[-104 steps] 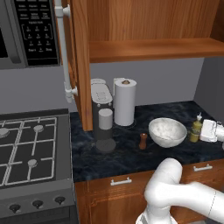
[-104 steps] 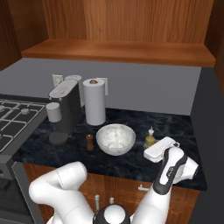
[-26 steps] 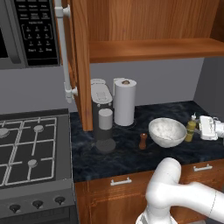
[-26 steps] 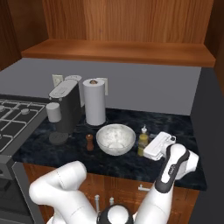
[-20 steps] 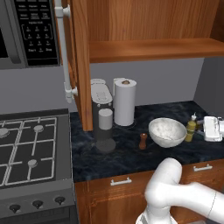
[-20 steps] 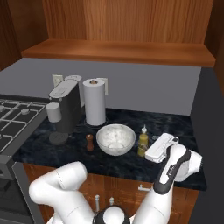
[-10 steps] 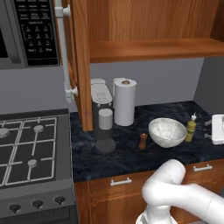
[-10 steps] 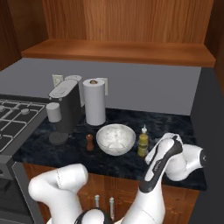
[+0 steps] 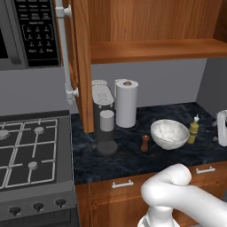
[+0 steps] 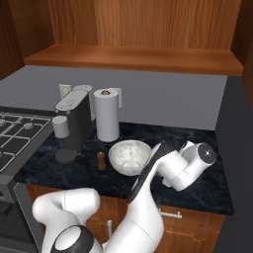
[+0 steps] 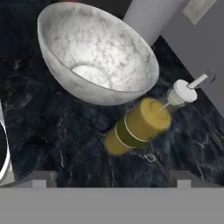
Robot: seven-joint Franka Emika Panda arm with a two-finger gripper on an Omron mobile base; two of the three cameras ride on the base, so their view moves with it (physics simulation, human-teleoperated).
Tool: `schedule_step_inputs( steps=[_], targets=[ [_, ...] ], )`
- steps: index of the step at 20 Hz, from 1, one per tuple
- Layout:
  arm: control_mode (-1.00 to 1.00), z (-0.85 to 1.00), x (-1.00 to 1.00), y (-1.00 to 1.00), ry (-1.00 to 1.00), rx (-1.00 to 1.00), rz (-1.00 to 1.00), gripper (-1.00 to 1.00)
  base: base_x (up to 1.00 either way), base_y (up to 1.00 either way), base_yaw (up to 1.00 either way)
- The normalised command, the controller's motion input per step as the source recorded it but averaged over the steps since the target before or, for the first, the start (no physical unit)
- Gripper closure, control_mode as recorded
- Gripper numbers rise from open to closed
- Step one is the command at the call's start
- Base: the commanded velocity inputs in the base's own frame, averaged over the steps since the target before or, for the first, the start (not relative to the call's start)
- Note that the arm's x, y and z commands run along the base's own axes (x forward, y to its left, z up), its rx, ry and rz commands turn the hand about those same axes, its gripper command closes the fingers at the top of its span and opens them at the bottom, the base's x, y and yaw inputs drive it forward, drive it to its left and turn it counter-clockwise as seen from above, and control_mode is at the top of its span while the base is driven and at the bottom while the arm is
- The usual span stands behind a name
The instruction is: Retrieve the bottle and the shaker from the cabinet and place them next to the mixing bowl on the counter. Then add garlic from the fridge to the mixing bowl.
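Worktop point(image 9: 124, 159): dark marbled stone, wooden cabinets above and below.
Stove point(image 9: 31, 150): far left, gas burners, microwave point(image 9: 26, 33) above it.
Cabinet door point(image 9: 80, 62): swung open, shelf behind it bare.
Coffee machine point(image 9: 103, 115): left of the paper towel roll point(image 9: 126, 104), both at the back wall.
Shaker point(image 9: 144, 143): small, brown, upright, just left of the mixing bowl.
Mixing bowl point(image 9: 169, 133): white marbled, on the worktop.
Bottle point(image 9: 193, 129): yellow, white pump top, upright, just right of the bowl.
Pincer point(image 11: 111, 181): fingers spread wide apart, gripping nothing, close to the bottle.
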Motion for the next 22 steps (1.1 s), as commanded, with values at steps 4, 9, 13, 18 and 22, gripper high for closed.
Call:
schedule_step_inputs(
  steps=[4,9,13,18,22],
  targets=[
    [-1.00,0.42,-0.01,-0.06,0.26,-0.45,-0.08,-1.00,0.00,0.00,0.00],
    [-1.00,0.38,0.03,0.00,0.39,-0.41,-0.08,-1.00,0.00,0.00,0.00],
    [-1.00,0.23,0.14,0.03,0.22,-0.30,0.12,-1.00,0.00,0.00,0.00],
    [-1.00,0.24,0.12,0.03,0.11,-0.26,0.54,-1.00,0.00,0.00,0.00],
    [-1.00,0.33,-0.33,0.03,0.06,-0.03,0.37,-1.00,0.00,0.00,0.00]
  ],
)
